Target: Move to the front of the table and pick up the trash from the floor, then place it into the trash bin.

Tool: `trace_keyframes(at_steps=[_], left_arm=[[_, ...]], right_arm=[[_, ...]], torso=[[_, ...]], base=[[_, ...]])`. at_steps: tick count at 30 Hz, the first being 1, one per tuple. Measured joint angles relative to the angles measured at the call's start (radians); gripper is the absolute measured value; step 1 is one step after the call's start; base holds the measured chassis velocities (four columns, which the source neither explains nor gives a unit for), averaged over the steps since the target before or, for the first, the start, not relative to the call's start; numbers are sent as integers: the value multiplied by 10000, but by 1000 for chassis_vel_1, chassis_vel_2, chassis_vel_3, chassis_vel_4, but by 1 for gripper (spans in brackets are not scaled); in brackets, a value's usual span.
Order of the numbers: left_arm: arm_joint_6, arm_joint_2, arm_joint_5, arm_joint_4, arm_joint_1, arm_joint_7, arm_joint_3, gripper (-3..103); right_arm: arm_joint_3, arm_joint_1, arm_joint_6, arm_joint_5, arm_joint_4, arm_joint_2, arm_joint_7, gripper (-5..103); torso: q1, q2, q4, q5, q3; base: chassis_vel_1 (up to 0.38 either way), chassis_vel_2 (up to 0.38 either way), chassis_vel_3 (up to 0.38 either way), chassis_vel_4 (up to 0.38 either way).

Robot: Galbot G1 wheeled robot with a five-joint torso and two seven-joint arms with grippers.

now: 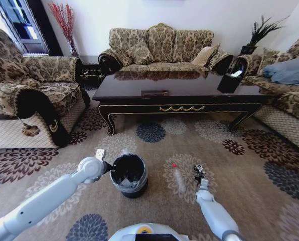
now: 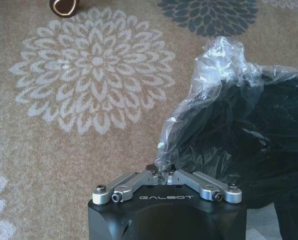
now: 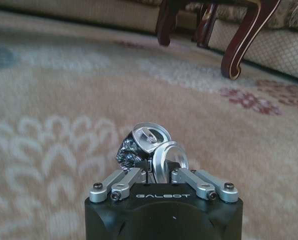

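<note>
Gripping one silvery-black scrap (image 3: 127,151): right pincer (image 3: 159,159); left pincer (image 2: 165,176) pinching bin liner (image 2: 209,95).

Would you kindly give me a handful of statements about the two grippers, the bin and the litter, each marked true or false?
1. The left gripper pinches the plastic liner of the trash bin. True.
2. The right gripper is open and holds nothing. False: it is shut on a silvery-black scrap.
3. The trash bin stands on the table. False: it stands on the floor.
4. A clear bottle with a red cap lies on the floor between the bin and the right gripper. True.
</note>
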Motion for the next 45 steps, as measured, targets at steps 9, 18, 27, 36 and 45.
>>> trace_keyframes(at_steps=[9,18,27,36,45], left_arm=[[0,-147,-56,47,-727,-21,666,2],[0,-1211,-435,697,-2845,-357,2528,2],[-25,-2435,-749,1335,-4091,-574,3721,2],[-175,-3446,-1018,2101,-4848,-692,4637,2],[-251,-4124,-1154,2610,-5451,-783,5299,2]], right_arm=[[126,-1789,-544,993,3495,-1288,78,17],[1016,-4372,-599,1205,7376,-2140,138,17],[1567,-6084,-644,1106,10329,-2220,301,17],[1617,-7772,-568,343,12454,-1845,285,17],[1351,-8248,-686,29,13662,-1668,307,17]], torso=[[0,0,2,-6,-1],[0,0,-4,-4,-1],[0,0,-3,-4,0],[-1,0,-3,-5,0],[0,0,0,-3,0]], base=[[0,0,0,0],[0,0,0,0],[0,0,0,0],[0,0,0,0],[0,0,0,0]])
